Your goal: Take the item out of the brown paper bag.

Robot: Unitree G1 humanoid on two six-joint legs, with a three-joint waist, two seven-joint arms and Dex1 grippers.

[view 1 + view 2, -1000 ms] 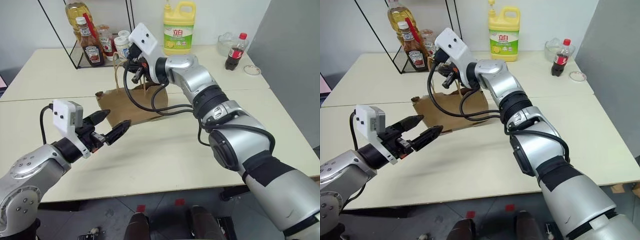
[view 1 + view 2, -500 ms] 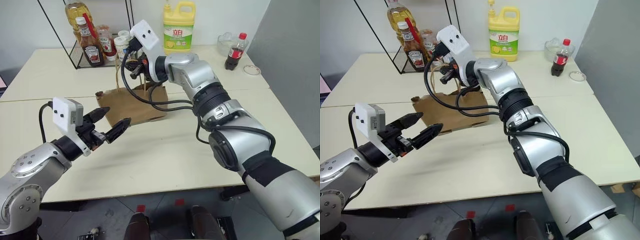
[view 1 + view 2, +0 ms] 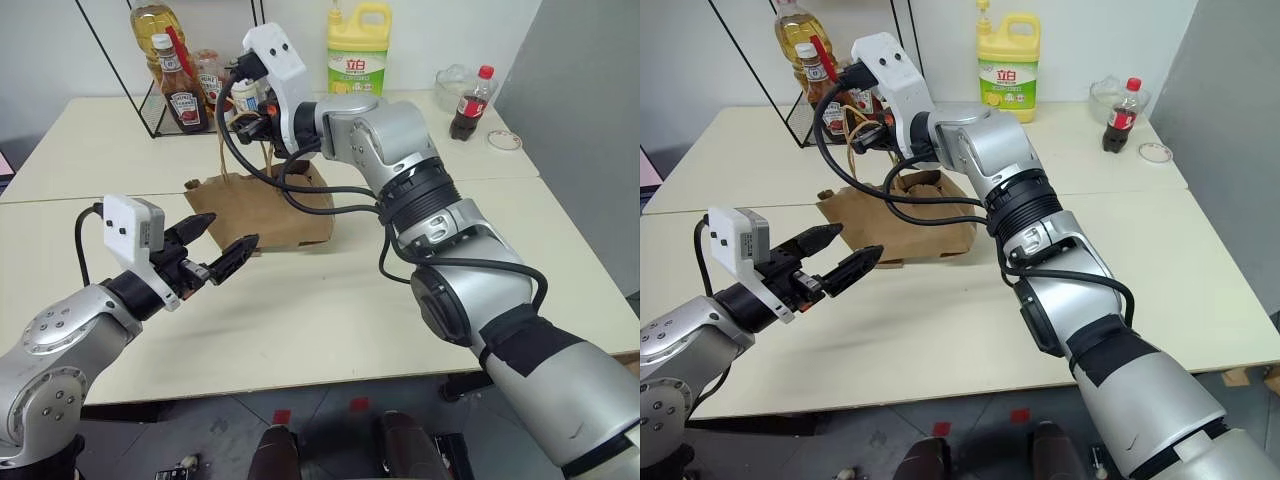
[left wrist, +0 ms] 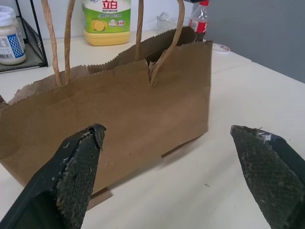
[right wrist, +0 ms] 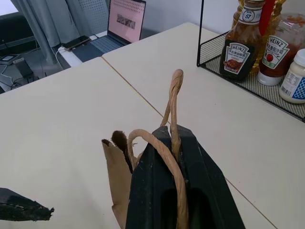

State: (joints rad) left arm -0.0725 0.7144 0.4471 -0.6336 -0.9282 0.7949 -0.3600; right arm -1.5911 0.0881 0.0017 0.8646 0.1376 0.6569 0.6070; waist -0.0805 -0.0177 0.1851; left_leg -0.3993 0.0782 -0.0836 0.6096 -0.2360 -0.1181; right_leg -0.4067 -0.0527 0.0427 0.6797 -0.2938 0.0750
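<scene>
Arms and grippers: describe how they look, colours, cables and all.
Both arms are silver-grey metal with rounded joints and black bands. Each wrist carries a white camera box, fed by looping black cables. The left gripper and right gripper each have two black tapered fingers; the left one's pads are finely textured.

paper bag (image 3: 262, 205) on table (image 3: 330, 300), rack (image 3: 160, 110) behind

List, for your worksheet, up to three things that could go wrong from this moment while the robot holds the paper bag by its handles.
1. The right gripper is shut on the thin loop handles alone; paper could tear where they join the brown paper bag.
2. The left gripper waits open beside the bag; lifting higher may swing the bag into it.
3. The rack of sauce bottles stands just behind, so a swing could knock it.
</scene>
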